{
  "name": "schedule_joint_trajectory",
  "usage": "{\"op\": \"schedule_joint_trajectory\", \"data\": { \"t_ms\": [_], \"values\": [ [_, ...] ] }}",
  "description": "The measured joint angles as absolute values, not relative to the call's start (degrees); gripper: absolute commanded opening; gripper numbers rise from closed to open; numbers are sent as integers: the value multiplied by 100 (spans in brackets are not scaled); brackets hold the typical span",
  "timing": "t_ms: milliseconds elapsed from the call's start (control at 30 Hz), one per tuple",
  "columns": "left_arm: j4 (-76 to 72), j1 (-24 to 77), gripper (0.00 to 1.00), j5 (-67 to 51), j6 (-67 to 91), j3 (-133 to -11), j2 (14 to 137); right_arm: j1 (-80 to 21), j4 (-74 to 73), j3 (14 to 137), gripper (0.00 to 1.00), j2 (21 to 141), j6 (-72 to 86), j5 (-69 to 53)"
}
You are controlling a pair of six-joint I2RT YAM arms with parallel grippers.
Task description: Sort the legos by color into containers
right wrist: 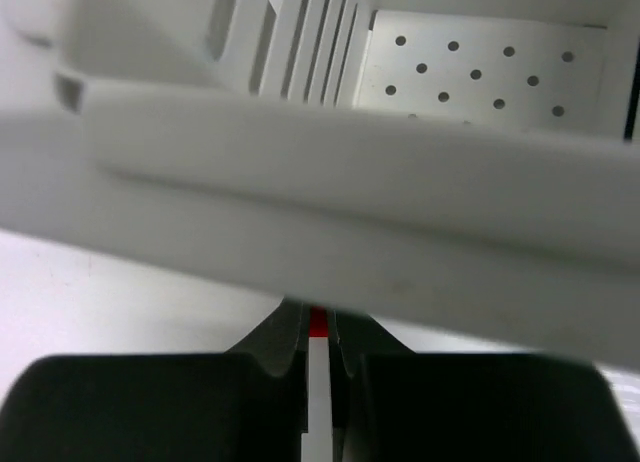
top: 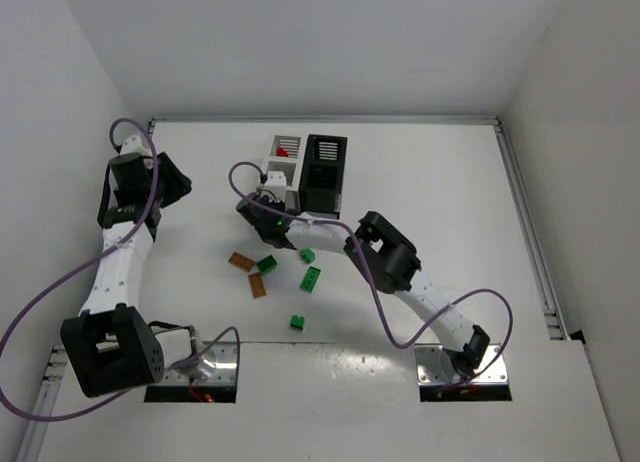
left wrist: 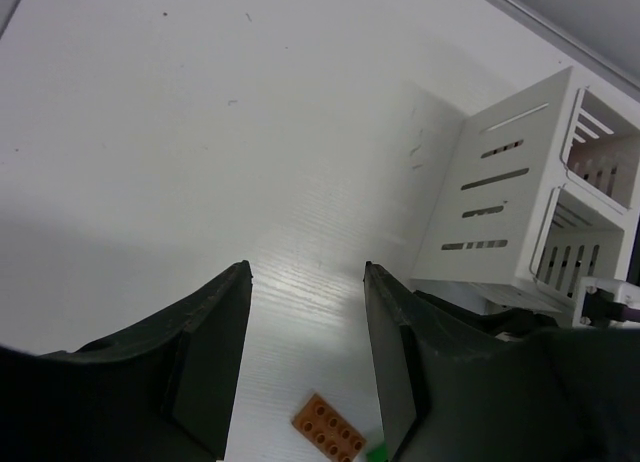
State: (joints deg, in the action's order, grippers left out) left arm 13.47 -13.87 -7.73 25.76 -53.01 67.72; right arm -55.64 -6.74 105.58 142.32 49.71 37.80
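The right gripper (right wrist: 318, 330) was clamped on a red lego (right wrist: 318, 320) at 7 o'clock of the near white bin (right wrist: 330, 172), whose rim barred the way. Delivery was in hand, and the next move probably called for a lift toward the far white bin (top: 290, 140) at 12 o'clock, which held a red piece (top: 283, 152). The left gripper (left wrist: 306, 272) hung open at 9 o'clock; green bricks (top: 311, 278) and orange-brown plates (top: 240, 261) lay at 6 o'clock.

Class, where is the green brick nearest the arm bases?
Top view: the small green plastic brick lies alone, centre, just nearer than the longer green brick.
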Motion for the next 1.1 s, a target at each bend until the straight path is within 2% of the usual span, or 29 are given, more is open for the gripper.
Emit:
{"op": "schedule_joint_trajectory", "data": {
  "t_ms": [267,367,533,633,867,1100],
  "values": [
    [1441,-1387,55,-642,2220,-5266,6772,-5596,-198,9601,0,13727,4821,3747],
    [1573,-1389,51,-843,1758,-5258,6770,-5645,102,8917,0,13319,4462,3573],
    [1949,-1444,48,-1581,735,-5253,6696,-5870,403,7666,0,12455,3402,2895],
    [2351,-1656,54,-2475,-233,-5253,6619,-6060,301,7275,0,11977,2860,2449],
    [3653,-1758,61,-4431,-3175,-5002,6025,-6180,-272,7607,0,10812,1896,1973],
    [4491,-1094,61,-5046,-4960,-4753,6095,-5706,-648,8536,0,10053,1232,2196]
  ]
}}
